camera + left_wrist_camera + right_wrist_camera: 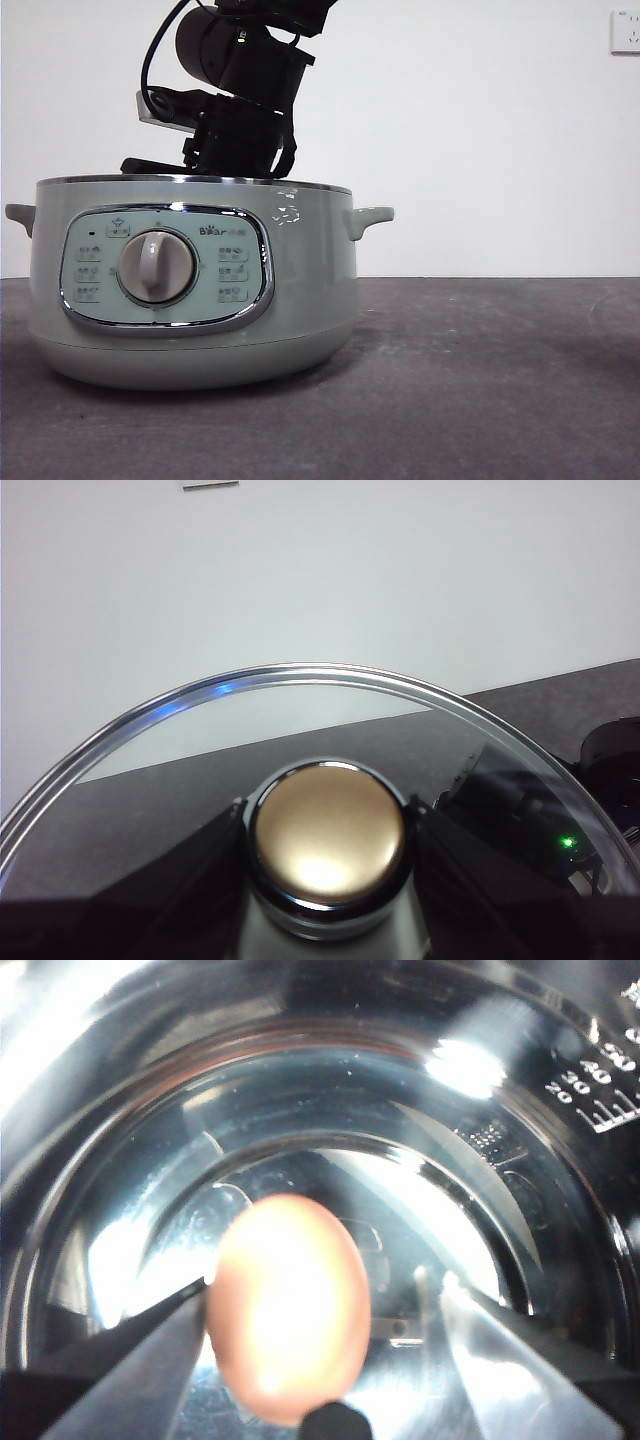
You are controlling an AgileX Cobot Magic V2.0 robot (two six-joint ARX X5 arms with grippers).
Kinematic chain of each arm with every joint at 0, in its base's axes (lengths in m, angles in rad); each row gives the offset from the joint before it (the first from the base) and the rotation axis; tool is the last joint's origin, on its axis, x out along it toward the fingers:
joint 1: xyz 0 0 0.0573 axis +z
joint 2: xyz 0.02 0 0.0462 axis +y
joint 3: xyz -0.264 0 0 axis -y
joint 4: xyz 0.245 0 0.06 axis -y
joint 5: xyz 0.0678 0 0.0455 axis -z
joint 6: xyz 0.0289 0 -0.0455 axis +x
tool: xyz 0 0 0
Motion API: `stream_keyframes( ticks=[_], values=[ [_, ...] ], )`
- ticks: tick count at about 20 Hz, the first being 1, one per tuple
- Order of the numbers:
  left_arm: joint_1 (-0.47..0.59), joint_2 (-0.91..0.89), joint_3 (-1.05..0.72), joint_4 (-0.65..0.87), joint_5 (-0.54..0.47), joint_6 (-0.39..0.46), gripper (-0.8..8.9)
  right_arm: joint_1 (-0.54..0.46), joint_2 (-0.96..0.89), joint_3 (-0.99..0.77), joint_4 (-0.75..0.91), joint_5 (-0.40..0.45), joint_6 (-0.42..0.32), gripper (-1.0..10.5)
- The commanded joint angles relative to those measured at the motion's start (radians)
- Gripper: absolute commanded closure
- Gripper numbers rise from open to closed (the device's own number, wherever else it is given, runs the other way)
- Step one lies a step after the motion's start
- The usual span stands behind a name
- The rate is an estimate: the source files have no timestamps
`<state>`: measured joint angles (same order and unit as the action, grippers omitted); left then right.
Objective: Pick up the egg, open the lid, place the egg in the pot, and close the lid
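So the left gripper (328, 830) is pinching the lid (300, 695) by its knob (328, 840), held off the pot (190, 290). The right gripper (325, 1360) is down inside the pot, jaws spread, the egg (288, 1305) against one jaw.

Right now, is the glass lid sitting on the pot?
No: the left hand holds the lid by its knob, with wall and table behind it.
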<state>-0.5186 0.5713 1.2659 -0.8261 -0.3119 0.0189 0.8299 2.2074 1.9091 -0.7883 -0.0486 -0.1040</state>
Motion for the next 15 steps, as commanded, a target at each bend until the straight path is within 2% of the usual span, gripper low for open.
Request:
stream_keyframes(
  ticks=[1, 8, 11, 13, 15],
  values=[
    [0.001, -0.011, 0.014, 0.047, -0.002, 0.009, 8.22, 0.003, 0.009, -0.003, -0.003, 0.002, 0.02, 5.5],
    [0.001, 0.085, 0.014, 0.049, -0.001, 0.009, 8.22, -0.006, -0.224, -0.003, -0.158, 0.01, 0.027, 5.6],
    [0.001, 0.192, 0.014, 0.072, 0.011, 0.009, 8.22, -0.034, -0.422, -0.003, -0.257, 0.134, 0.047, 5.7],
    [0.001, 0.278, 0.014, 0.124, 0.089, 0.008, 8.22, -0.058, -0.559, -0.003, -0.286, 0.134, 0.092, 5.7],
    [0.001, 0.376, 0.014, 0.202, 0.153, 0.008, 8.22, -0.064, -0.678, -0.003, -0.298, 0.135, 0.106, 5.7]
  ],
)
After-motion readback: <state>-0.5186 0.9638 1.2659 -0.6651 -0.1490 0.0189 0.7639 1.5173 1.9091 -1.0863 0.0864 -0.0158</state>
